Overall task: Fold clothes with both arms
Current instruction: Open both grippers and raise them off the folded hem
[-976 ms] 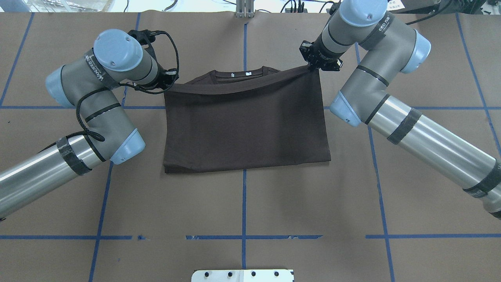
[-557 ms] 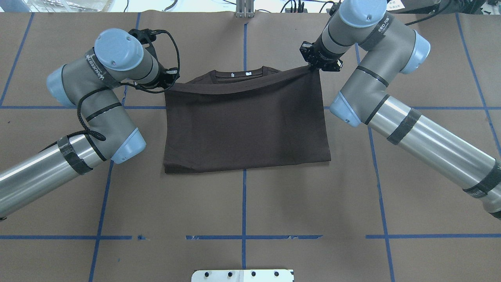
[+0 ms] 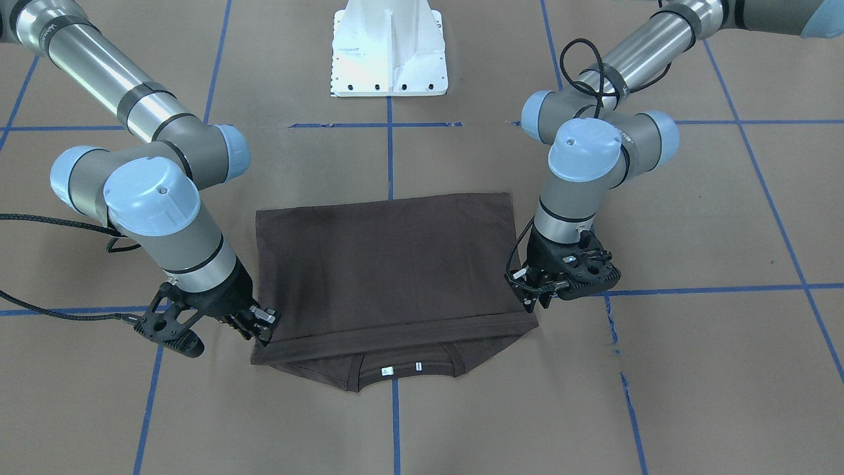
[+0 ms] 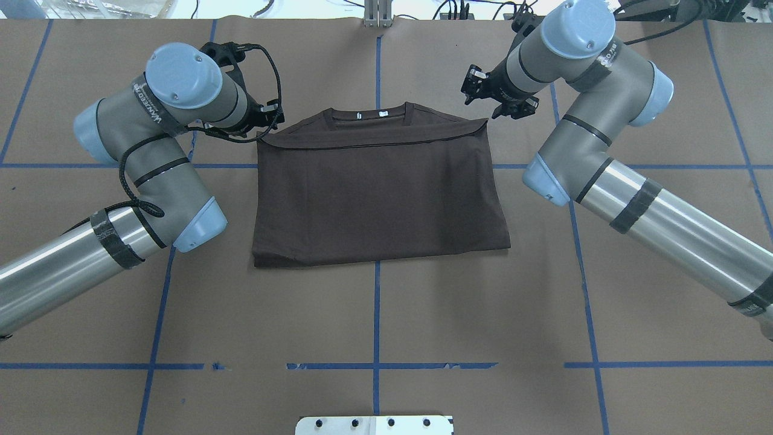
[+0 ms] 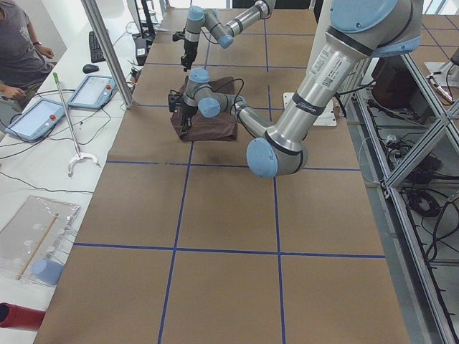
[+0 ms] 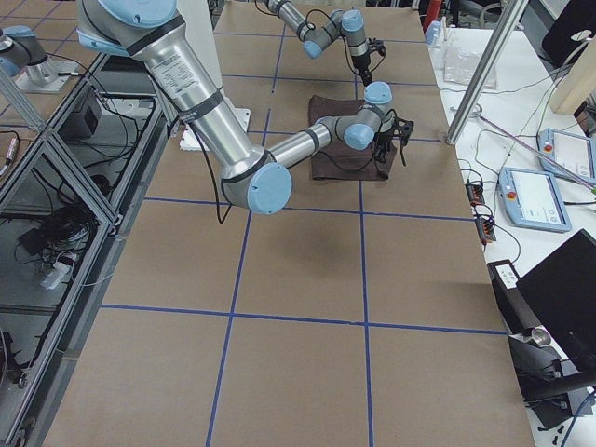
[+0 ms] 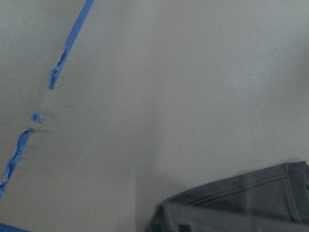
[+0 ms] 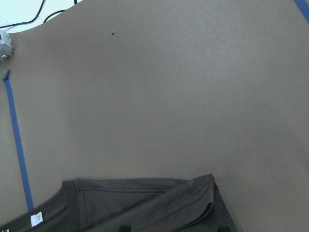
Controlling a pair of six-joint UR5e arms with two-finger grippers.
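On the brown paper table (image 4: 483, 314) the folded T-shirt (image 4: 374, 199) lies centred. Both elbows are bent. My right gripper (image 4: 480, 99) hovers spread off its far right corner. The left gripper (image 4: 269, 121), at the far left corner, is not gripping.

Dark brown T-shirt (image 3: 386, 264) lies flat on the table (image 3: 692, 369), folded to a rough rectangle. The top layer's edge stops short of the collar (image 3: 407, 379), which is on the camera side with two white neck tags (image 3: 387, 371) showing. Right gripper (image 3: 262, 324), on the view's left, hangs at the shirt's near corner, fingers parted, nothing between them. Left gripper (image 3: 535, 302), on the view's right, sits just over the opposite near corner, fingers apart, no cloth between them; contact with cloth unclear. Right arm (image 3: 155, 198) and left arm (image 3: 583, 165) are bent, wrists pointing down. White pedestal base (image 3: 389, 53) at top centre, well apart from the shirt. Blue tape lines (image 3: 390, 152) grid the table.
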